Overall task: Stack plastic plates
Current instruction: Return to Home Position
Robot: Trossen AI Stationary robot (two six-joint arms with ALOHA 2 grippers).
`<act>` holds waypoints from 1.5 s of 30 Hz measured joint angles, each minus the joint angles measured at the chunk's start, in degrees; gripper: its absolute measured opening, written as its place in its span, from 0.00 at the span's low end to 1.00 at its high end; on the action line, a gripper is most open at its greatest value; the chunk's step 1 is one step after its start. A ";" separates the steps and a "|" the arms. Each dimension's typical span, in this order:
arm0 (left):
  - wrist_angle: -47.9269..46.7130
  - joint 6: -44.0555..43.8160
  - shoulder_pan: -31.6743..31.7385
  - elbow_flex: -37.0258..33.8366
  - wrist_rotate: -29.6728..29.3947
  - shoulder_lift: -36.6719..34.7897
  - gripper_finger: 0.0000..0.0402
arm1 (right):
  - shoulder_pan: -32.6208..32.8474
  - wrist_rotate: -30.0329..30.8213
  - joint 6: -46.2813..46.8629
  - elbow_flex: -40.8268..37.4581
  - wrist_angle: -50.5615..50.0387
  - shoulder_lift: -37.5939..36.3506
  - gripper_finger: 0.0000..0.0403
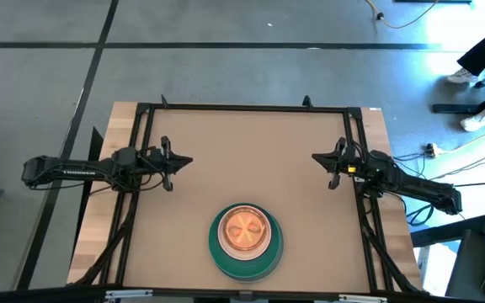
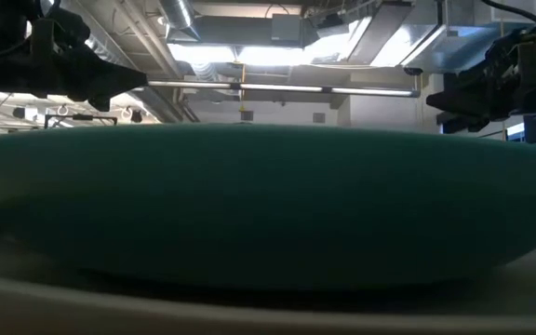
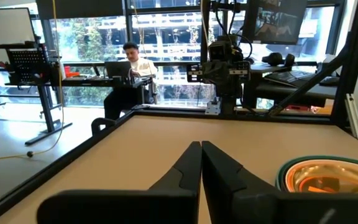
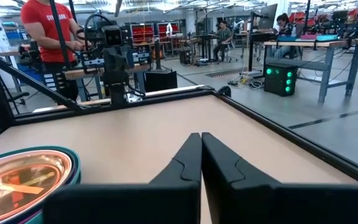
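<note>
The plastic plates [image 1: 245, 241] stand as one stack near the table's near edge, at its middle. A large teal plate [image 2: 268, 200] is at the bottom and rests on the table. A small translucent orange plate [image 1: 244, 229] lies on top; the rims of the plates between show around it. The stack also shows in the left wrist view [image 3: 328, 177] and the right wrist view [image 4: 23, 180]. My left gripper [image 1: 189, 160] hangs shut over the table's left side. My right gripper [image 1: 317, 157] hangs shut over the right side. Both are clear of the stack.
A black frame [image 1: 247, 108] runs around the tan table top. The stack sits close to the near edge [image 1: 242, 290]. Bare table top lies between the two grippers and toward the far edge. People are in the room beyond the table [image 4: 45, 37].
</note>
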 joint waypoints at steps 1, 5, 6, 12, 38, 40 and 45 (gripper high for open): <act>0.00 0.00 0.00 0.00 0.00 -0.02 0.02 | 0.00 0.00 0.00 0.00 -0.02 0.00 0.01; -0.87 0.00 0.00 0.00 -0.04 0.00 0.02 | 0.00 0.00 -0.36 0.00 -0.04 0.01 0.01; -1.08 0.00 0.00 0.00 -0.04 0.00 0.02 | 0.00 -0.01 -0.39 0.00 -0.06 0.02 0.01; -1.18 0.00 0.00 0.00 -0.04 -0.02 0.02 | 0.00 0.00 -0.42 0.00 -0.09 0.11 0.01; -1.52 0.00 0.00 0.00 -0.42 -4.54 0.02 | 0.00 -0.02 -0.46 -0.02 -0.15 0.11 0.01; -2.81 0.00 0.00 0.00 -0.39 -6.56 0.02 | 0.00 -0.02 -0.46 -0.02 -0.15 0.11 0.01; -8.66 -0.87 -0.02 0.00 0.02 -11.76 0.02 | 0.00 -0.02 -0.46 -0.02 -0.15 0.11 0.01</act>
